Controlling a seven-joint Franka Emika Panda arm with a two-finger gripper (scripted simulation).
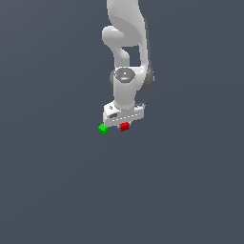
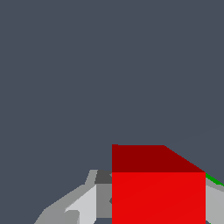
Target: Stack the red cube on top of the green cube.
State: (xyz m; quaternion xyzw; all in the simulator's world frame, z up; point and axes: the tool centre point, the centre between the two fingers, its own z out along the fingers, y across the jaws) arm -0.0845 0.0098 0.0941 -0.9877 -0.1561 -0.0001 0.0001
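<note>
Red cube [image 1: 124,126] directly under white gripper [image 1: 123,125], fills space between grey fingers [image 2: 85,202] in wrist view; jaws clamped on cube. Green cube [image 1: 103,128] just beside it, toward exterior view's left; touching or apart unclear. Grey floor [image 1: 57,190] all around.

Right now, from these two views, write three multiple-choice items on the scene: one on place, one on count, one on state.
1. In the exterior view, where is the green cube relative to the red cube?
A. to its left
B. to its right
C. on top of it

2. How many cubes show?
A. one
B. two
C. four

3. Where is the red cube relative to the end effector?
A. far off to one side
B. directly under it
C. resting on top of it

Answers: 1 A, green sits left of red, apart from it. 2 B, one red, one green. 3 B, red fills the space between the fingers in the wrist view.
</note>
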